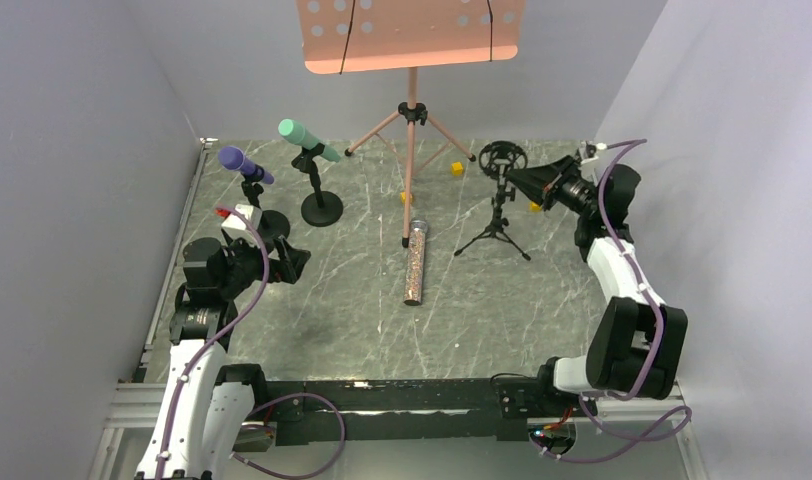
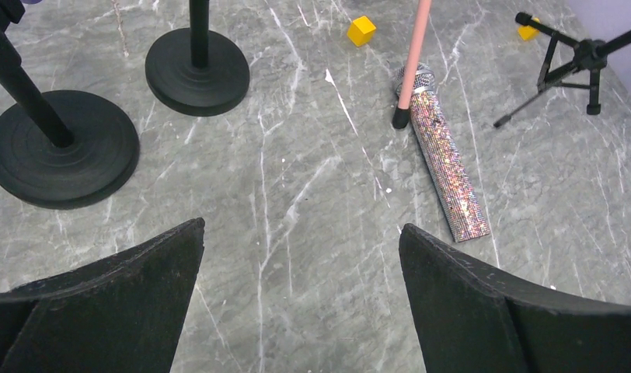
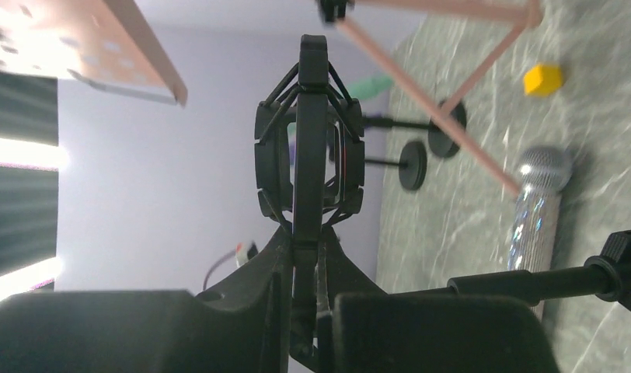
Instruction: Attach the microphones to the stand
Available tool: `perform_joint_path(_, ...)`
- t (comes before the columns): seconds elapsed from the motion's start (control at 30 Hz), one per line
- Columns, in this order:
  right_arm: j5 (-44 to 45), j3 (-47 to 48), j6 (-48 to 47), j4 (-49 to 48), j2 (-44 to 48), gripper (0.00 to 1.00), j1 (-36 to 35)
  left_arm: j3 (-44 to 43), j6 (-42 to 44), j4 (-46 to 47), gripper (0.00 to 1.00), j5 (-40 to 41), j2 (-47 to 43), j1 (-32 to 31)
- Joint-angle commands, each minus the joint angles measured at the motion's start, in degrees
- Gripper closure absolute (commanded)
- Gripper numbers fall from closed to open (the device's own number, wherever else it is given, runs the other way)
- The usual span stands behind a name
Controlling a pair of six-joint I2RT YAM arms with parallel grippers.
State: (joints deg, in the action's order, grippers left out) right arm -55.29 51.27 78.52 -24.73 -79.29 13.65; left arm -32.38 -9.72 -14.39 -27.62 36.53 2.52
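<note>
The mint-green microphone (image 1: 300, 135) sits in a clip on a round-based stand (image 1: 322, 208). The purple microphone (image 1: 244, 163) sits on a second round-based stand (image 1: 274, 224) beside it. The glittery pinkish-silver microphone (image 1: 416, 265) lies flat mid-table; it also shows in the left wrist view (image 2: 446, 167) and the right wrist view (image 3: 536, 203). A black tripod stand (image 1: 494, 235) carries an empty shock-mount ring (image 1: 502, 157). My right gripper (image 1: 514, 177) is shut on the ring's edge (image 3: 310, 148). My left gripper (image 1: 287, 262) is open and empty above bare table (image 2: 301, 229).
A pink music stand (image 1: 412, 35) stands at the back, one leg (image 2: 413, 54) ending by the glittery microphone's head. Small yellow cubes (image 1: 457, 168) (image 2: 361, 30) lie near the legs. Grey walls close in left and right.
</note>
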Motion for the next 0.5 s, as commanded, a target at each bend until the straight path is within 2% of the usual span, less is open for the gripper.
perform_joint_path(0.0,-8.86,-3.09,-0.37,0.97,4.19,1.00,-4.47,-0.58,0.24,2.77,0.01,-2.53,-0.19,-0.15)
perform_joint_path(0.13,-10.87,-6.64,0.15,-0.05,5.51,0.99,-8.35,-0.57,-0.07,3.45,0.01,-4.68,0.03,-0.07)
perform_joint_path(0.3,-13.20,-7.57,-1.51,1.24,6.41,0.97,-9.88,0.19,-1.75,6.09,0.01,-7.57,-0.23,0.10)
perform_joint_path(0.4,-14.46,-8.49,-6.09,5.40,5.67,0.91,-10.05,0.70,-3.35,7.67,0.01,-9.04,0.13,0.20)
perform_joint_path(0.47,-15.34,-8.08,-10.50,9.04,5.22,0.83,-9.96,1.05,-3.97,8.94,0.01,-10.74,0.85,0.20)
